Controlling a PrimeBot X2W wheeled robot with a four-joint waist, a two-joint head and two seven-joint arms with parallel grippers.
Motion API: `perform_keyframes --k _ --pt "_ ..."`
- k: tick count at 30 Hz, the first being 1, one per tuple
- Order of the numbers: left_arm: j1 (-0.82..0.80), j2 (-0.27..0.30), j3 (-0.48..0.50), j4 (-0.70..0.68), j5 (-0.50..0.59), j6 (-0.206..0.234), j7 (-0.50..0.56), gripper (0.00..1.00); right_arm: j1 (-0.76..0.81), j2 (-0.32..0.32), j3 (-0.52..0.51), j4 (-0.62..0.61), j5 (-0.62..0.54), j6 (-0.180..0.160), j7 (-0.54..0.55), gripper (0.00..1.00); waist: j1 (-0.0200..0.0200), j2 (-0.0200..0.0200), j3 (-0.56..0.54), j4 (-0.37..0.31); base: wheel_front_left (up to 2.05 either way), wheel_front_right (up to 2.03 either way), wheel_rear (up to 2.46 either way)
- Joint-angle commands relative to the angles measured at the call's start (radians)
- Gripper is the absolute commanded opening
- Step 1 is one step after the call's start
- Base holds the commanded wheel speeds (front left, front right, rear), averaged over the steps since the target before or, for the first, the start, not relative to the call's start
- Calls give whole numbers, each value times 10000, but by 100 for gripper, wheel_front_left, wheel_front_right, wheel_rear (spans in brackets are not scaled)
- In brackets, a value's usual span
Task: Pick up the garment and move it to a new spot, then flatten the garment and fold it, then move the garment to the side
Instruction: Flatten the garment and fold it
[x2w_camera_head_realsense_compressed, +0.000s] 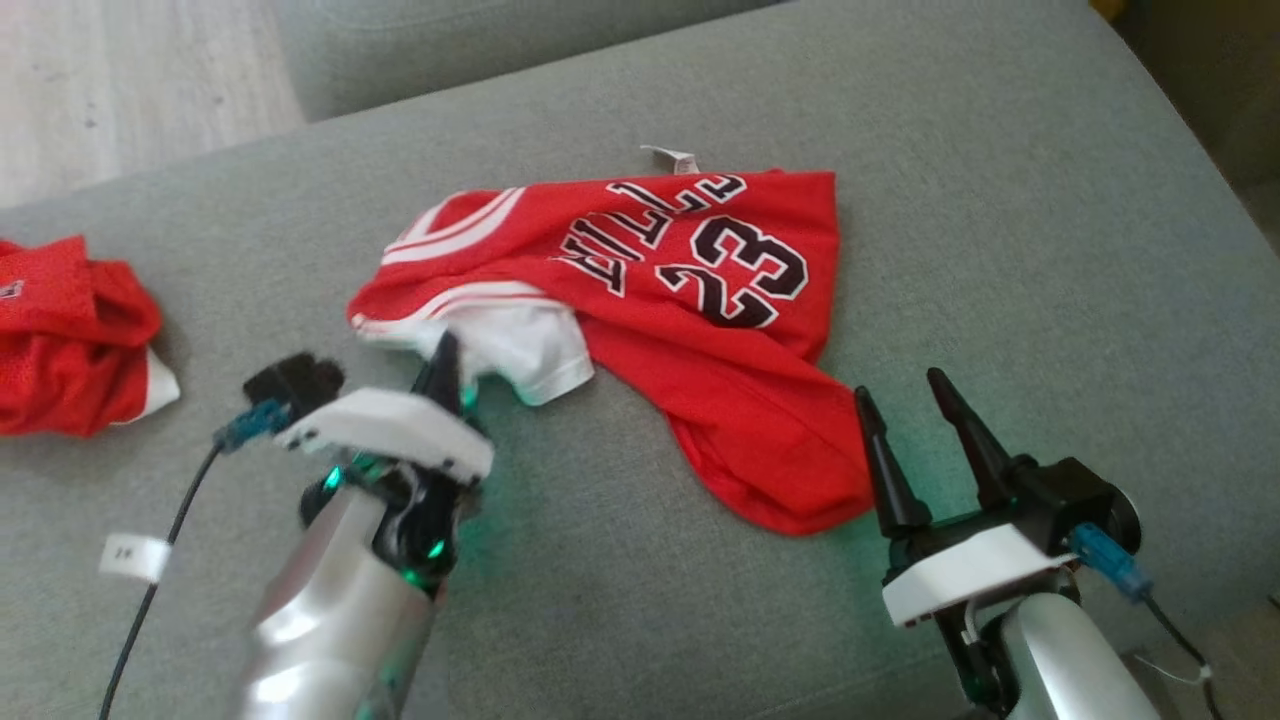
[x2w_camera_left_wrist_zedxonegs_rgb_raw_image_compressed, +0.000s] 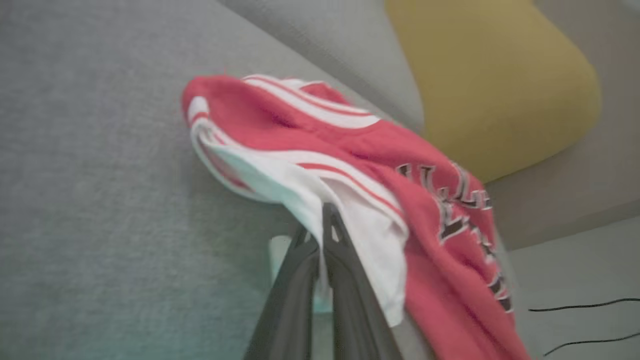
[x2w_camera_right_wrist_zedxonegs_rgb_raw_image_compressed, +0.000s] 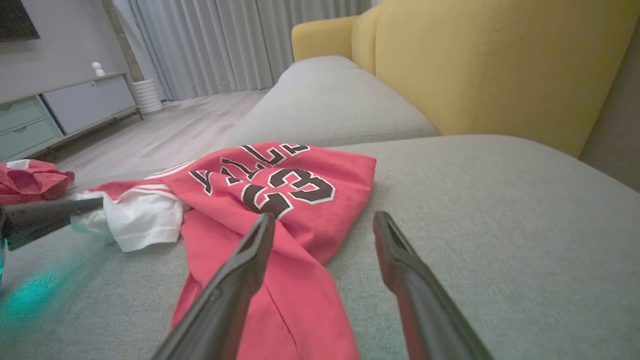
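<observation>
A red jersey garment (x2w_camera_head_realsense_compressed: 700, 300) with black "23" lettering and a white lining lies crumpled on the grey sofa seat (x2w_camera_head_realsense_compressed: 1020, 200). My left gripper (x2w_camera_head_realsense_compressed: 445, 355) is shut on the white edge at the garment's near-left end. In the left wrist view its fingers (x2w_camera_left_wrist_zedxonegs_rgb_raw_image_compressed: 345, 270) pinch white fabric of the garment (x2w_camera_left_wrist_zedxonegs_rgb_raw_image_compressed: 310, 120), which is slightly lifted there. My right gripper (x2w_camera_head_realsense_compressed: 898, 384) stands open just right of the garment's near red corner, touching nothing. In the right wrist view the right gripper (x2w_camera_right_wrist_zedxonegs_rgb_raw_image_compressed: 324, 216) points over the garment (x2w_camera_right_wrist_zedxonegs_rgb_raw_image_compressed: 280, 190), and the left gripper's dark finger (x2w_camera_right_wrist_zedxonegs_rgb_raw_image_compressed: 50, 215) shows at the left.
Another red garment (x2w_camera_head_realsense_compressed: 60, 330) sits bunched at the seat's far left. A yellow backrest cushion (x2w_camera_right_wrist_zedxonegs_rgb_raw_image_compressed: 500, 65) rises beyond the seat. A black cable with a white tag (x2w_camera_head_realsense_compressed: 135, 557) hangs by my left arm. Wooden floor (x2w_camera_head_realsense_compressed: 120, 80) lies past the sofa edge.
</observation>
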Motion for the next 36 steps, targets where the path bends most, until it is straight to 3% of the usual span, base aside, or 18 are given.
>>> perform_keyframes --k 1,5,10,14,15,20,28,36 --pt "-521 196 111 -885 -252 -128 -98 0 -188 -31 82 -240 -16 -7 -65 100 0 0 -205 177 0 0 0" --pt "-551 999 119 -2756 -862 -131 157 0 -32 -31 -125 -255 -93 -7 -65 100 0 0 -621 443 0 0 0" --pt "-235 2345 608 -5416 -1732 -109 1236 0 186 -31 -156 -286 -10 -7 -65 100 0 0 -1100 647 0 0 0" --pt "122 3256 1069 -7627 -2451 360 2325 0 367 -31 -81 -271 61 -7 -65 100 0 0 -1349 816 0 0 0" --pt "122 3256 1069 -7627 -2451 360 2325 0 367 -31 -81 -271 61 -7 -65 100 0 0 -1349 816 0 0 0" --pt "453 4316 1793 -9612 -3274 1102 3409 0 443 -31 -36 -292 116 -7 -65 100 0 0 -1447 973 0 0 0" --pt "131 5554 2853 -10441 -3818 1724 4228 0 345 -31 35 -305 136 -7 -65 100 0 0 -1477 1125 0 0 0" --pt "-542 5713 3039 -10649 -3917 1904 4399 0 279 -31 172 -303 215 -7 -65 100 0 0 -1422 1056 0 0 0"
